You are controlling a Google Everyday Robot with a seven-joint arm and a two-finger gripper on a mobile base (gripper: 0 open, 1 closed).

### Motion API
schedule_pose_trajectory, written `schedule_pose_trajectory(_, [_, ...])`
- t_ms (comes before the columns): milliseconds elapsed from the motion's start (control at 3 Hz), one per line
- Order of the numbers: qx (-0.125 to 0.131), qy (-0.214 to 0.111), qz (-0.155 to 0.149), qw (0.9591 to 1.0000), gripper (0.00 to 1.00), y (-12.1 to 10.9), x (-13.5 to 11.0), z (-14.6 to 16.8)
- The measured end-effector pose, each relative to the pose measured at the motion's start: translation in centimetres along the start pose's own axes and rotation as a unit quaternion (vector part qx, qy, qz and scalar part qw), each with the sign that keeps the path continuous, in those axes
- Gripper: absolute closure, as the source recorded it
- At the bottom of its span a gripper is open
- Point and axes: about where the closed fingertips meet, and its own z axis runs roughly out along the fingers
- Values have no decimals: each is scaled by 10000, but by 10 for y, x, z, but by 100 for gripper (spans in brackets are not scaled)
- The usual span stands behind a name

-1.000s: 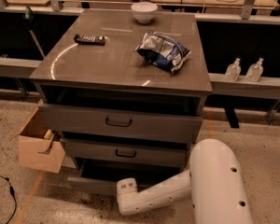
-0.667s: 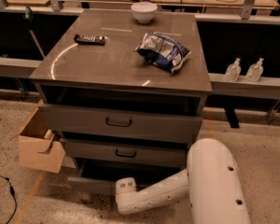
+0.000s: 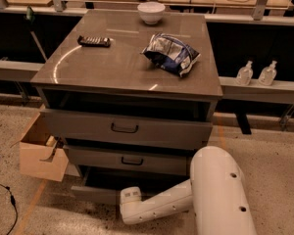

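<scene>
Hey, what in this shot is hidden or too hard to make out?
- Bottom drawer's inside: dark, shadowed by the drawer above.
- Bag: print too small to read.
- Bowl: rim hides the contents.

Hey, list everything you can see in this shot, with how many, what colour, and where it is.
cabinet: one, grey, centre, three drawers
bottom drawer: one, grey, pulled partly out
bowl: one, white, back edge of the cabinet top
snack bag: one, blue and silver, right part of the top
flat bar: one, black, left part of the top
cardboard box: one, tan, low at the cabinet's left side
pump bottles: two, clear, ledge at right
cable: one, black, floor at left
arm: one, white, low in front
hand: one, white, at the arm's end by the bottom drawer
</scene>
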Motion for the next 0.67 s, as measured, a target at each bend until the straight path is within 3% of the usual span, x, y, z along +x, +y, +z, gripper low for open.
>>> schedule_pose_trajectory(333, [7, 64, -22, 10000, 59, 1, 3, 14])
schedule_pose_trajectory(667, [25, 130, -46, 9999, 74, 0, 7, 24])
